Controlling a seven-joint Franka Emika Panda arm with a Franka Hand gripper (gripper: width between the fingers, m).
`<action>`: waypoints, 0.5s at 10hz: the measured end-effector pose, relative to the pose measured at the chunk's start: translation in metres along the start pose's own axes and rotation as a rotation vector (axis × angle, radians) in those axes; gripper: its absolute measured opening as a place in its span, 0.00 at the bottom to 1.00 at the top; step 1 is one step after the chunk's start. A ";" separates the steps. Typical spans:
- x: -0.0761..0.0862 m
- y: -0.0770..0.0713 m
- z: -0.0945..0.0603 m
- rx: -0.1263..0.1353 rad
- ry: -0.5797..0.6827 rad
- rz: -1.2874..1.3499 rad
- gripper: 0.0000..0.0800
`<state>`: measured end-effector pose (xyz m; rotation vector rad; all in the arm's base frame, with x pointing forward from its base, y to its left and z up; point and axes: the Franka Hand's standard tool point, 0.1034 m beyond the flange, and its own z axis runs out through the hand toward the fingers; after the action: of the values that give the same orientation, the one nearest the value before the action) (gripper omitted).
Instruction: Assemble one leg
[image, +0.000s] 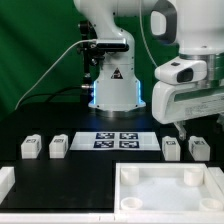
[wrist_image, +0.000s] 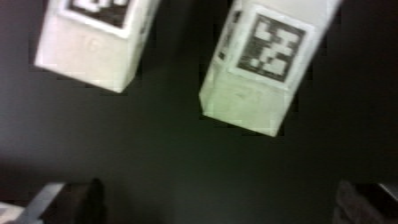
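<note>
Four small white legs with black-and-white tags stand on the black table: two at the exterior view's left (image: 30, 148) (image: 58, 146) and two at its right (image: 171, 148) (image: 198, 148). My gripper (image: 185, 128) hangs just above the right pair, apart from them. In the wrist view two legs (wrist_image: 98, 40) (wrist_image: 267, 65) lie side by side beyond the gripper (wrist_image: 217, 205). Its dark fingers (wrist_image: 71, 200) stand wide apart with only bare table between them. It is open and empty.
The large white rimmed panel (image: 165, 185) lies at the front of the table, right of centre. The marker board (image: 117, 139) lies in front of the arm's base. A white piece (image: 5, 180) shows at the front left edge.
</note>
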<state>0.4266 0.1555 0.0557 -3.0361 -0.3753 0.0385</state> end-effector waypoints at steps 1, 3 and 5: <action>0.000 0.001 0.000 0.005 -0.001 0.078 0.81; -0.003 -0.004 0.002 0.013 -0.016 0.227 0.81; -0.017 -0.014 0.012 0.016 -0.060 0.241 0.81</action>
<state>0.4060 0.1656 0.0451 -3.0506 -0.0104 0.1464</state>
